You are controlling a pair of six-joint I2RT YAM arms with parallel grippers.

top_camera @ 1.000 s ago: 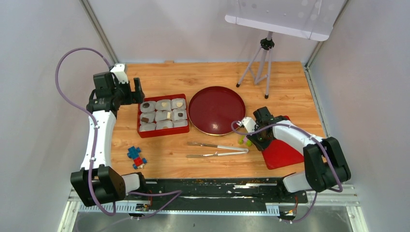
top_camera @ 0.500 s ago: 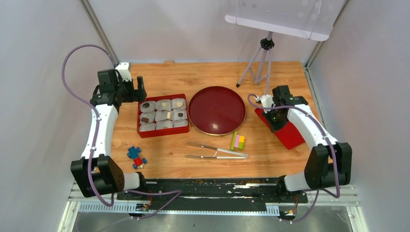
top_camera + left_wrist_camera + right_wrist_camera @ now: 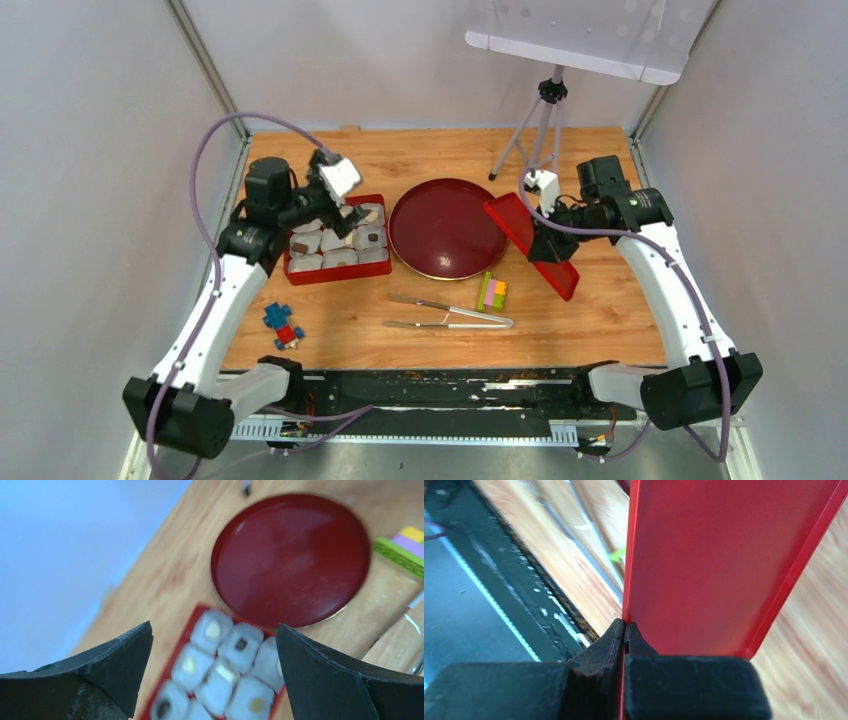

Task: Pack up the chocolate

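Lid up in the right claw (image 3: 543, 243), left claw (image 3: 322, 212) now over the box

Within the last second the right claw has shut on one edge of the red lid (image 3: 522, 232) and lifted it off the bench (image 3: 600, 325); it now hangs tilted just beside the round plate (image 3: 447, 228). The left claw, fingers wide apart and holding nothing, has swung from beside the red box (image 3: 300, 272) to above it. The chocolate (image 3: 350, 238), small cream and dark brown pieces, already sits in crinkled white paper cups (image 3: 339, 257) in three rows inside the box, so closing it looks like the remaining step. The lid is thin, glossy, rigid-looking plastic with a shallow rim; the plate is smooth dark red lacquer with a pale edge. Metal tongs (image 3: 450, 311) and striped blocks (image 3: 491, 291) lie on the wood grain.
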